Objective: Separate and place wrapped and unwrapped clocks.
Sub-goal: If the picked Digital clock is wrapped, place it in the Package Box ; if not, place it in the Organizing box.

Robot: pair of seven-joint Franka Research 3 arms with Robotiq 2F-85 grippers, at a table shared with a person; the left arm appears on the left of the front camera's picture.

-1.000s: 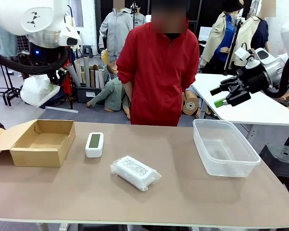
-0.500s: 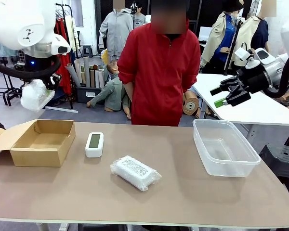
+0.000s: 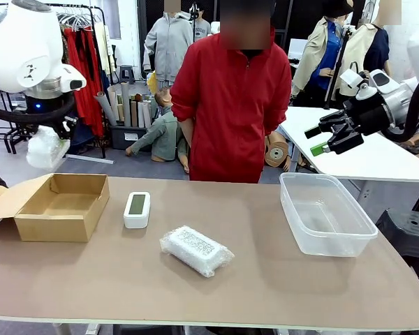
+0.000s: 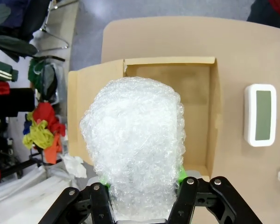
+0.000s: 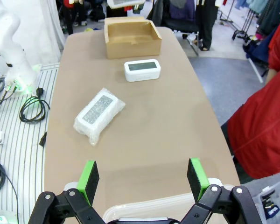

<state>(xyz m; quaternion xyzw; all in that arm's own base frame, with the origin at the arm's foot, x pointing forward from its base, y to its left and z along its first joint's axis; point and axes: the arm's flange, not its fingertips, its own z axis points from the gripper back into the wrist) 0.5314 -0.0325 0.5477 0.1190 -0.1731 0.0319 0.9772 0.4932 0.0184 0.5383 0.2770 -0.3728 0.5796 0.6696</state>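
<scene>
Hanging above the far left corner of the open cardboard box (image 3: 56, 227), the left hand (image 3: 50, 122) is clamped on one bubble-wrapped clock (image 3: 45, 148). In the left wrist view the parcel's long axis runs out along the fingers (image 4: 100, 203), and its free end points straight at the box's bare floor beyond. The box therefore lies directly ahead of the hand along its own reach. A descent looks like what is needed, with perhaps a small shift towards the box's middle.

The left arm is much the nearer to the box. The right hand (image 3: 320, 139) hovers with its jaws apart on the other side of the bench (image 3: 265, 293), above the far end of the clear plastic tub (image 3: 297, 209). The bare digital clock (image 3: 137, 209) stands just beside the box, screen up. The second wrapped clock (image 3: 195, 250) lies slantwise near the bench's middle, nearer the robot's side.

Since a second ago the left hand has carried its parcel leftward and a little lower. The right hand and everything on the bench have stayed where they were.
</scene>
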